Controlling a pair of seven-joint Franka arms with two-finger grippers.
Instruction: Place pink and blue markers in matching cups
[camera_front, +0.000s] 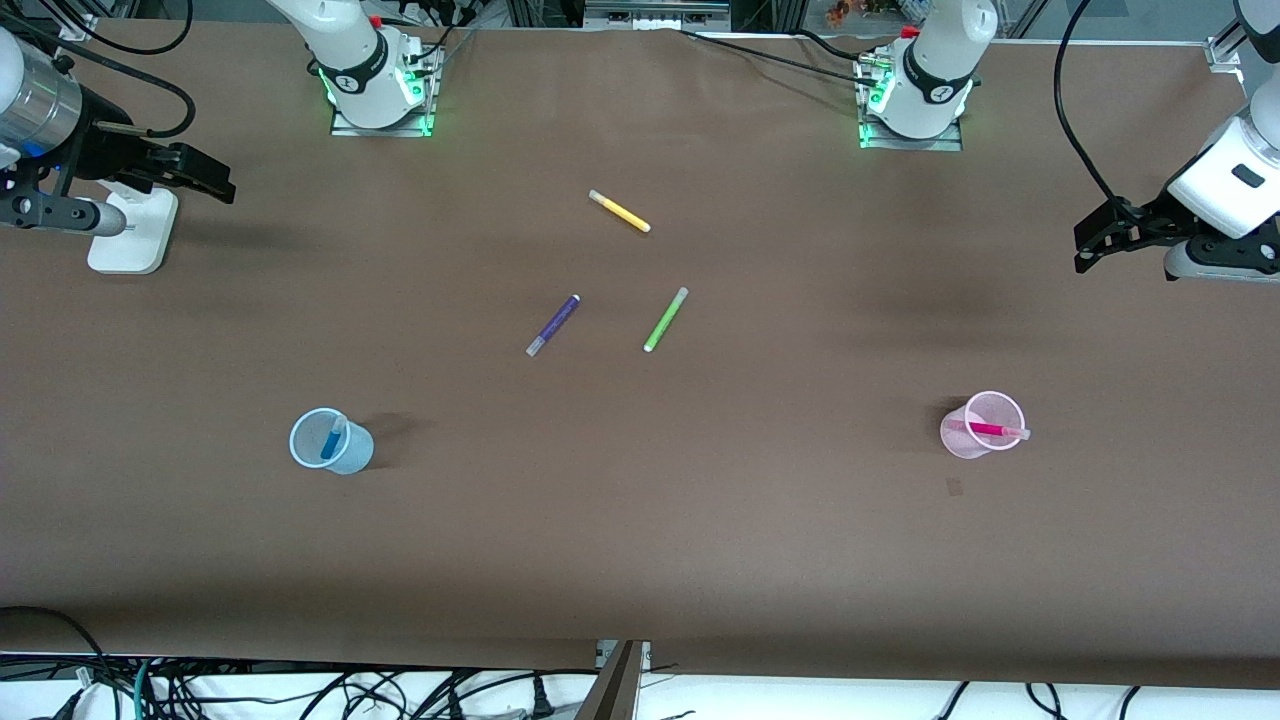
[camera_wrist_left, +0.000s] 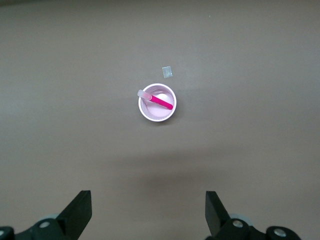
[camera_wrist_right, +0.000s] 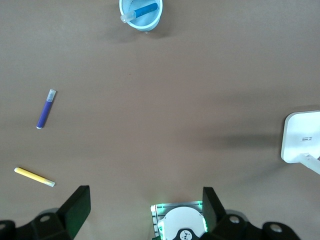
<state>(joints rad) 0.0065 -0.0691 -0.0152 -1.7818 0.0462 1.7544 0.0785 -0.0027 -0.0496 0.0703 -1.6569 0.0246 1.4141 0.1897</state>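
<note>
The blue marker (camera_front: 330, 443) leans inside the pale blue cup (camera_front: 356, 456), which stands toward the right arm's end of the table. The pink marker (camera_front: 990, 429) lies across the inside of the pale pink cup (camera_front: 957, 438), toward the left arm's end, with its cap over the rim. My left gripper (camera_front: 1088, 248) is open and empty, raised over the left arm's end; its wrist view shows the pink cup (camera_wrist_left: 150, 116) and pink marker (camera_wrist_left: 161, 102). My right gripper (camera_front: 222, 185) is open and empty over the right arm's end; its wrist view shows the blue cup (camera_wrist_right: 146, 23) and blue marker (camera_wrist_right: 146, 10).
A yellow pen (camera_front: 620, 211), a purple pen (camera_front: 553, 325) and a green pen (camera_front: 665, 319) lie loose mid-table, farther from the front camera than the cups. A white stand (camera_front: 133, 232) sits under the right gripper. A small scrap (camera_front: 953, 487) lies near the pink cup.
</note>
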